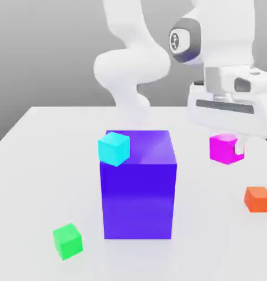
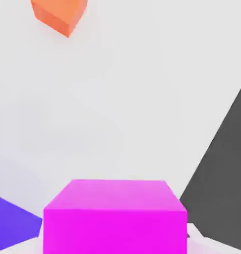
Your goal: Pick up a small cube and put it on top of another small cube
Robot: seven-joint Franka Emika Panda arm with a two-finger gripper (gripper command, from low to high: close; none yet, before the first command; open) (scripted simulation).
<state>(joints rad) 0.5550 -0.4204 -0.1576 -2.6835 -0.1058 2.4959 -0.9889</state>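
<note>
The small cube (image 1: 222, 151) is bright magenta and sits between the fingers of my gripper (image 1: 228, 142), which is shut on it at the exterior view's right, behind the orange cube. The hand view has the same small cube (image 2: 115, 218) close up, its top face and one side showing, with the white table beyond it. I cannot tell whether it touches the table.
A big blue-purple block (image 1: 140, 192) stands mid-table, with a cyan cube (image 1: 113, 148) at its upper left corner. An orange cube (image 1: 258, 198) lies near the right edge and a green cube (image 1: 67, 241) at front left. The table (image 1: 48, 164) ends close by in the hand view, at a dark area (image 2: 226, 163).
</note>
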